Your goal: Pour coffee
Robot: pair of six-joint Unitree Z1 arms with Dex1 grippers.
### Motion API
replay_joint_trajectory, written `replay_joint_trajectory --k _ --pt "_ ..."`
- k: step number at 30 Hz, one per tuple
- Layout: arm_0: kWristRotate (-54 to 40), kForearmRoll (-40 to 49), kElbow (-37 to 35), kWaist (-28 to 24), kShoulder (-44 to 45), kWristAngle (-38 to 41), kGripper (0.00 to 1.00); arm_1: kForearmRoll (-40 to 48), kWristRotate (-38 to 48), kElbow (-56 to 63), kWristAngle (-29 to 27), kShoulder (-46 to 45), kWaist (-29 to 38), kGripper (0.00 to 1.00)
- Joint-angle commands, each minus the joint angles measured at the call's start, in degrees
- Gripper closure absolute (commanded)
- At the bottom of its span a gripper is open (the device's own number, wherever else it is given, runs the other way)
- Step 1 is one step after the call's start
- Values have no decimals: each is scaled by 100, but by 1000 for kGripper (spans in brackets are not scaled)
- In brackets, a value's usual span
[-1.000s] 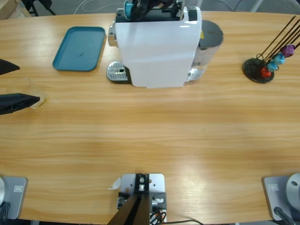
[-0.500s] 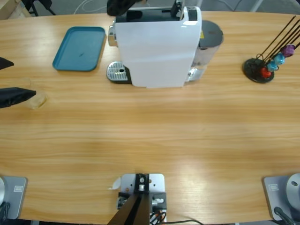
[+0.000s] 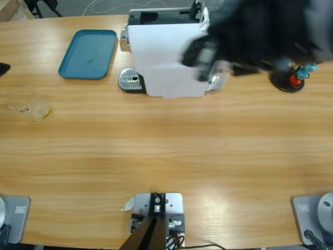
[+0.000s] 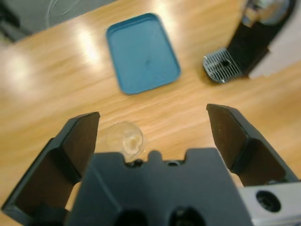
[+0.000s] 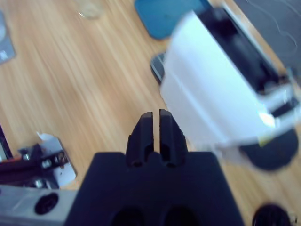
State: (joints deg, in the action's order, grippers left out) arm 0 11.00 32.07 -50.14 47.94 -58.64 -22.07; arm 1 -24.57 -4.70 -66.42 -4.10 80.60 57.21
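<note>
Left fingers (image 4: 155, 127) spread above glass cup (image 4: 124, 140), right fingers (image 5: 153, 129) pressed together over coffee machine (image 5: 221, 94)

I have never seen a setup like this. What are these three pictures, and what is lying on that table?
One camera looks down on a wooden table; two more sit on the robot arms' wrists. On the table are a white coffee machine, a blue tray, a small clear glass cup and a stand of coffee capsules. The left end effector hangs open above the cup, holding nothing. The right end effector is shut and empty; its arm is the dark blur crossing the machine in the overhead picture.
</note>
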Motion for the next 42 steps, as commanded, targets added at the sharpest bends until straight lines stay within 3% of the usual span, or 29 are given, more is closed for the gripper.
replay_joint_trajectory --k 1,8,11,17,21,22,23,24,25,42 --pt "1801 19 597 5 -26 -546 0 -464 558 1381 -506 -1723 53 1000" --pt "2339 106 941 5 23 -732 0 -770 677 2078 -560 -2431 53 1000" --pt "2811 106 1015 5 -295 -1191 2 -946 689 2156 -623 -2532 53 1000" --pt "4198 -29 1528 5 -1301 -1314 0 -1245 674 2110 -715 -2778 53 1000" --pt "4314 -152 1639 5 -1413 -1479 0 -1259 609 2093 -727 -2771 53 1000" --pt "4314 -168 1632 5 -1449 -1520 0 -1222 607 2107 -731 -2750 53 753" --pt "4314 -182 1637 5 -1477 -1544 0 -1208 635 2103 -745 -2700 53 283" --pt "4314 -191 1639 5 -1489 -1555 0 -1210 623 2087 -754 -2648 53 111" --pt "4314 -196 1641 5 -1492 -1576 0 -1208 603 2080 -750 -2613 53 5" --pt "4235 -1644 2293 9 -1842 -1713 0 -1181 593 2080 -741 -2569 53 0"
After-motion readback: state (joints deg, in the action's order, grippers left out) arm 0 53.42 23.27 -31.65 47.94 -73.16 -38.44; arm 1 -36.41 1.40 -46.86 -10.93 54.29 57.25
